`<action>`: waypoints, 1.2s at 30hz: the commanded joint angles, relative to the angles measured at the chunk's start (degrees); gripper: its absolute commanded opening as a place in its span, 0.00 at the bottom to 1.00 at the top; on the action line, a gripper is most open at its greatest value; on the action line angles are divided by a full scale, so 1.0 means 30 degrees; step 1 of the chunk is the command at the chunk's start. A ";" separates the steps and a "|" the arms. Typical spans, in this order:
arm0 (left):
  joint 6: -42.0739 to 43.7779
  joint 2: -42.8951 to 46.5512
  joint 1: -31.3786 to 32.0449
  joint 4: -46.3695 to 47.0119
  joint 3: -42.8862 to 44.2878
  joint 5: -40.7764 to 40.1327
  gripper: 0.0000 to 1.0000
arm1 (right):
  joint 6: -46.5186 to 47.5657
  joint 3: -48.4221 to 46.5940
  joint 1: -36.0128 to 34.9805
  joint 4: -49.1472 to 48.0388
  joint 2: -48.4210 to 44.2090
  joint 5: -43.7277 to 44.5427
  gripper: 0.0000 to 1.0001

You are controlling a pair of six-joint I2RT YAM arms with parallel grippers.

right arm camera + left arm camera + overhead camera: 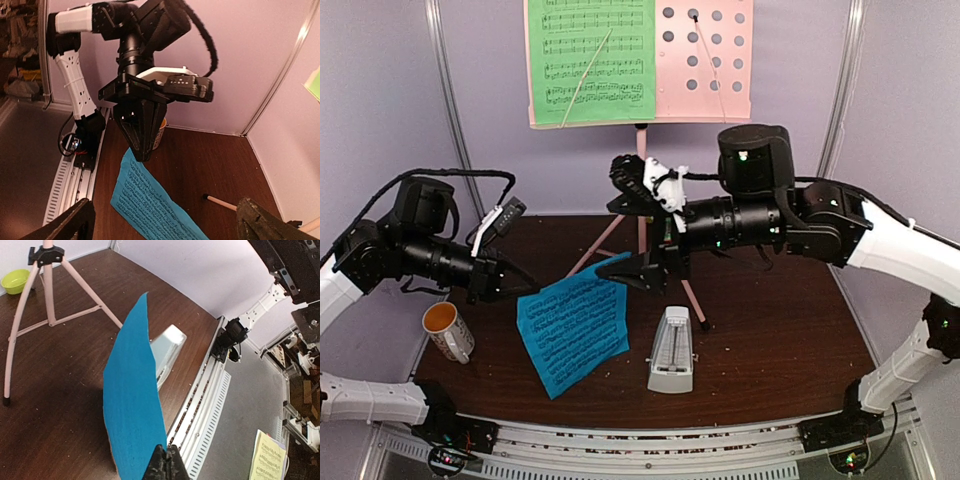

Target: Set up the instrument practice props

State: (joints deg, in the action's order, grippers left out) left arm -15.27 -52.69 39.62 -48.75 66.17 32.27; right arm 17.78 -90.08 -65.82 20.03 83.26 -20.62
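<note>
The left gripper [523, 285] is closed on one corner of the blue sheet [575, 325], so the paper hangs in the air above the table [770, 330], curling away from the pinch. I judge this hold is meant to offer a free edge to the right gripper [640, 272], which hovers near the sheet's far corner with jaws spread wide and nothing in them. The green sheet [590, 60] sits on the left half of the music stand [705, 60]; the bare right half looks like the blue sheet's destination. The metronome [672, 350] stands upright just beside the sheet. Only the left wrist view shows the green bowl [15, 280]. Only the right wrist view confirms the pinch from the front, with the mug [161, 132] behind.
</note>
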 commanded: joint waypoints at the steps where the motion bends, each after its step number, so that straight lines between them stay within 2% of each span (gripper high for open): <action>1: 0.0789 -0.0685 0.0922 0.0010 0.0874 0.0815 0.00 | 0.3843 -0.2945 -0.0661 0.4824 0.2459 0.0606 0.97; 5: 0.0975 -0.1049 0.1258 0.0005 0.1234 0.0978 0.00 | 0.4602 -0.4624 -0.0999 0.6491 0.4277 0.0599 0.92; 9: 0.1089 -0.1185 0.1410 0.0020 0.1529 0.1324 0.00 | 0.5278 -0.4898 -0.1162 0.6806 0.5341 0.1597 0.86; 12: 0.1152 -0.1259 0.1443 0.0020 0.1585 0.1535 0.00 | 0.5694 -0.5231 -0.1254 0.6842 0.6052 0.2562 0.76; 16: 0.1164 -0.1362 0.1443 0.0013 0.1585 0.1468 0.00 | 0.6155 -0.5689 -0.1533 0.7121 0.6679 0.4017 0.48; 20: 0.0925 -0.1049 0.1443 0.0680 0.1352 0.1209 0.00 | 0.5919 -0.5801 -0.1643 0.7409 0.6472 0.4162 0.03; 21: 0.0745 -0.0870 0.1443 0.1047 0.1303 0.0971 0.00 | 0.5658 -0.5667 -0.1621 0.7297 0.6249 0.4136 0.00; 23: 0.0304 -0.0556 0.1429 0.1351 0.1498 -0.0272 0.00 | 0.5088 -0.5271 -0.1607 0.7099 0.5640 0.3849 0.00; 24: 0.0074 -0.0435 0.1401 0.1388 0.1732 -0.1236 0.03 | 0.4653 -0.5051 -0.1565 0.7005 0.5226 0.3577 0.00; 28: -0.1210 0.0453 0.1007 0.2534 0.2259 -0.3298 0.59 | 0.2234 -0.3949 -0.1108 0.6109 0.3100 0.1213 0.00; 29: -0.1397 0.0650 0.0964 0.2737 0.2362 -0.3793 0.69 | 0.1590 -0.3742 -0.0917 0.5904 0.2638 0.0527 0.00; 33: -0.1868 0.1290 0.0794 0.2945 0.2433 -0.5665 0.95 | -0.1109 -0.3180 -0.0445 0.5452 0.0880 -0.1099 0.00; 36: -0.1978 0.1579 0.0682 0.3005 0.1840 -0.5549 0.98 | -0.2962 -0.2296 -0.0387 0.4957 -0.0298 -0.2149 0.00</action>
State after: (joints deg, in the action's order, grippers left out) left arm -19.51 -48.88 42.24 -43.05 72.27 19.33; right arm 18.98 -99.83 -67.40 38.09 86.26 -20.80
